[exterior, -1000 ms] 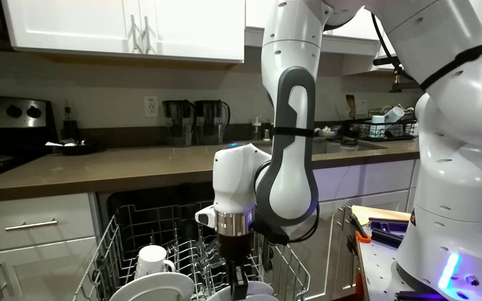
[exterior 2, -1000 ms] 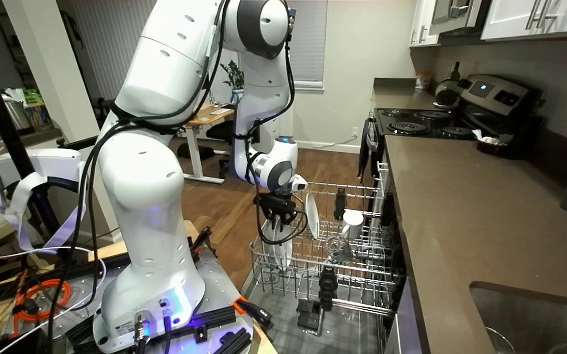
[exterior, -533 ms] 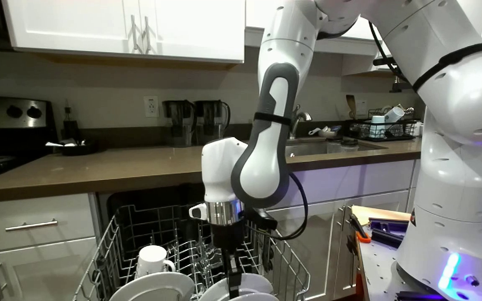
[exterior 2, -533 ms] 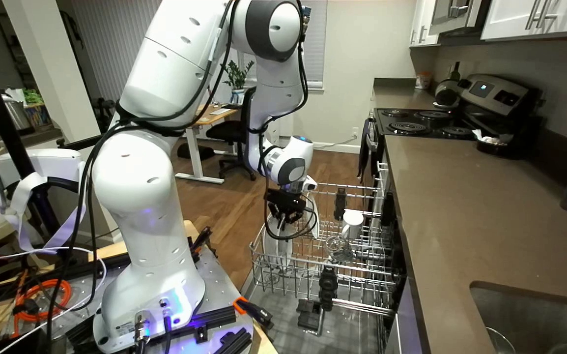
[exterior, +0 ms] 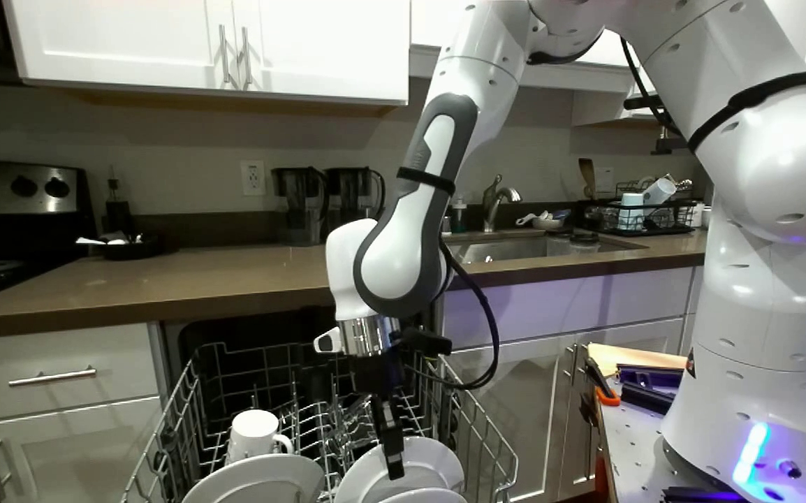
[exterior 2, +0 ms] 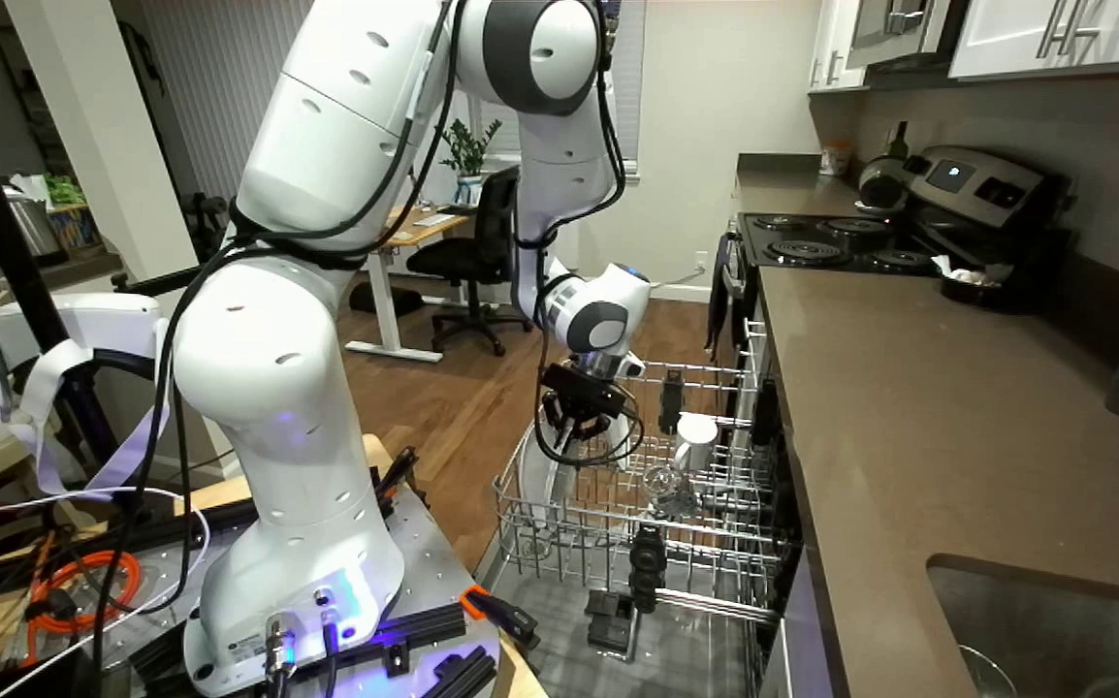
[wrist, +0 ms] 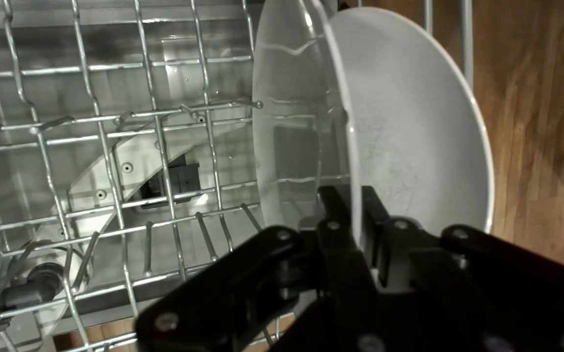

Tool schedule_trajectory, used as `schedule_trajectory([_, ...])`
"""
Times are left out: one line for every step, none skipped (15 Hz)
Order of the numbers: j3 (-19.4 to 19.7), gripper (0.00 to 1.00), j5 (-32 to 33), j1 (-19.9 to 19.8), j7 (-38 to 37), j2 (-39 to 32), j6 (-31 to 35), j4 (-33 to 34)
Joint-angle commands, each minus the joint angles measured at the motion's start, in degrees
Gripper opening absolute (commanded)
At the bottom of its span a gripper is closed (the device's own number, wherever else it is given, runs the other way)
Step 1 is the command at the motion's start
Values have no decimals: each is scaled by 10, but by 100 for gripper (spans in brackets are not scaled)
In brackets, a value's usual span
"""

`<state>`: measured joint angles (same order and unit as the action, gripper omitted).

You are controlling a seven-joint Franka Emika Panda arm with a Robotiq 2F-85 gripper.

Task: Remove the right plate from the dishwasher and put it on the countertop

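Note:
My gripper (exterior: 394, 469) is shut on the rim of the right plate (exterior: 438, 460), a white round plate, above the pulled-out wire rack of the dishwasher (exterior: 235, 325). In the wrist view the fingers (wrist: 332, 200) stand on both sides of the right plate's (wrist: 296, 98) rim, which runs edge-on between them. The right plate also shows in an exterior view (exterior 2: 542, 465), tilted and low at the rack; I cannot tell whether it still touches the wires. Another white plate (wrist: 409, 117) stands close beside it. The countertop (exterior: 235, 276) lies behind and above the rack.
A further white plate (exterior: 263, 480) and a white mug (exterior: 253, 433) stand in the rack's left part. A clear glass (exterior 2: 666, 490) sits in the rack near the mug. Two pitchers (exterior: 354, 202) stand at the counter's back. The sink (exterior: 508, 248) is to their right.
My gripper has moved up and tilted in an exterior view. The right plate has risen and leaned with it. The neighbouring plates and the mug have stayed put.

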<state>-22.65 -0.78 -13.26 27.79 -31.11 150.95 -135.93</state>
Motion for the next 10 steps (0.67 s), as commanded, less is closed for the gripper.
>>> schedule_trajectory([-10, 8, -45, -9, 45, 53, -68, -5])
schedule_trajectory([-7, 8, -53, -5, 51, 65, -82, -6])
schedule_trajectory([-5, 8, -60, -2, 58, 77, -96, -5])
schedule_trajectory([-1, 8, -67, 4, 60, 91, -109, -5])
schedule_trajectory([2, 8, -74, 8, 68, 104, -122, -5])
schedule_trajectory([9, 8, -75, 17, 65, 120, -130, -6])
schedule_trajectory([18, 8, -72, 27, 58, 137, -130, -10])
schedule_trajectory([26, 8, -69, 37, 53, 152, -129, -11])
schedule_trajectory([32, 8, -70, 44, 55, 164, -133, -10])
schedule_trajectory([39, 8, -70, 54, 53, 175, -140, -7])
